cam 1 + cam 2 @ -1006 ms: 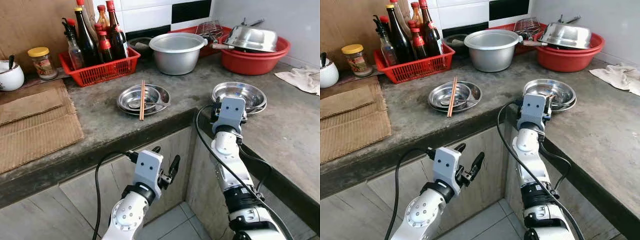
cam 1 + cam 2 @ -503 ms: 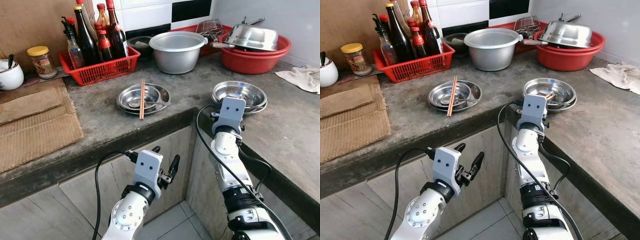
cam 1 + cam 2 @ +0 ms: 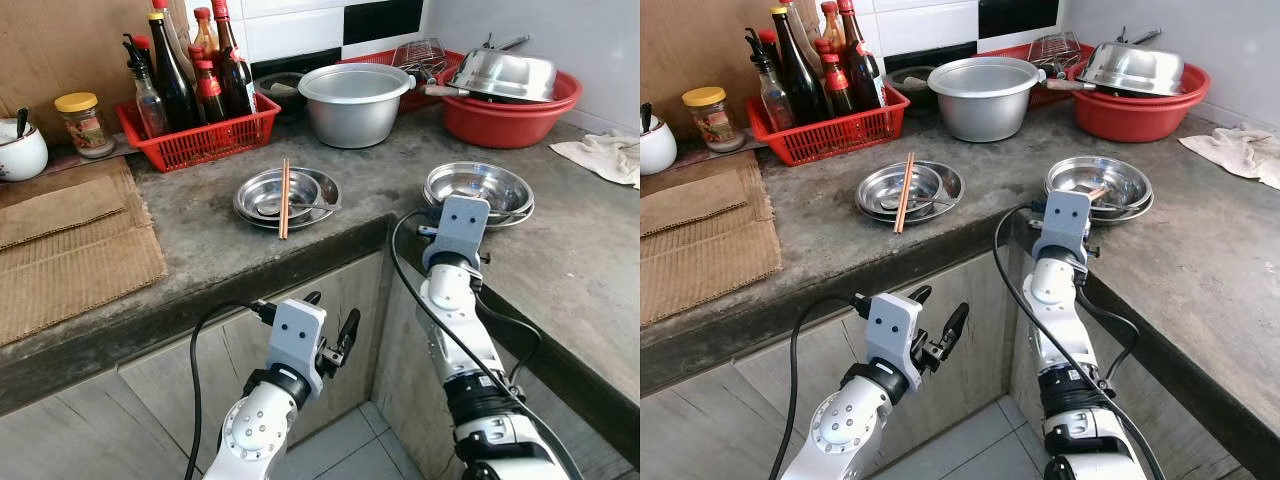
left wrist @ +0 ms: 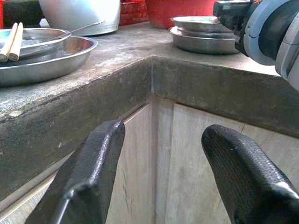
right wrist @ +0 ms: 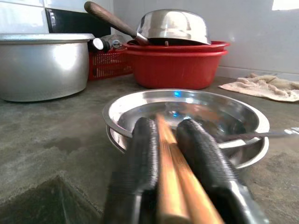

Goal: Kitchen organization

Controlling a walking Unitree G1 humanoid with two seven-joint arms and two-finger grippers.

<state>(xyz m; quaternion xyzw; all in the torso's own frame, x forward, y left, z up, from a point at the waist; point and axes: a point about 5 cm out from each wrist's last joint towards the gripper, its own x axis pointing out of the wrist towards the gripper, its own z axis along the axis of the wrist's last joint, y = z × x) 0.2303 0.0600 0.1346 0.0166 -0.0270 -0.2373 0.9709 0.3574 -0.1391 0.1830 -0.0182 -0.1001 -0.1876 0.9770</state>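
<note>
My right gripper (image 5: 166, 125) is shut on a pair of wooden chopsticks (image 5: 175, 186), its fingertips at the near rim of a stack of steel plates (image 3: 480, 188) on the right leg of the counter. A spoon handle (image 5: 261, 135) rests on that rim. A second stack of steel dishes (image 3: 300, 196) sits near the counter corner with another pair of chopsticks (image 3: 284, 198) and a spoon across it. My left gripper (image 3: 330, 322) hangs open below the counter edge, in front of the cabinet doors, holding nothing.
A red basket of bottles (image 3: 200, 135), an aluminium pot (image 3: 355, 100) and a red basin (image 3: 510, 110) with an upturned steel bowl line the back. A cloth (image 3: 605, 155) lies far right. A jar (image 3: 82, 122), a white pot (image 3: 20, 150) and cardboard (image 3: 70, 250) are on the left.
</note>
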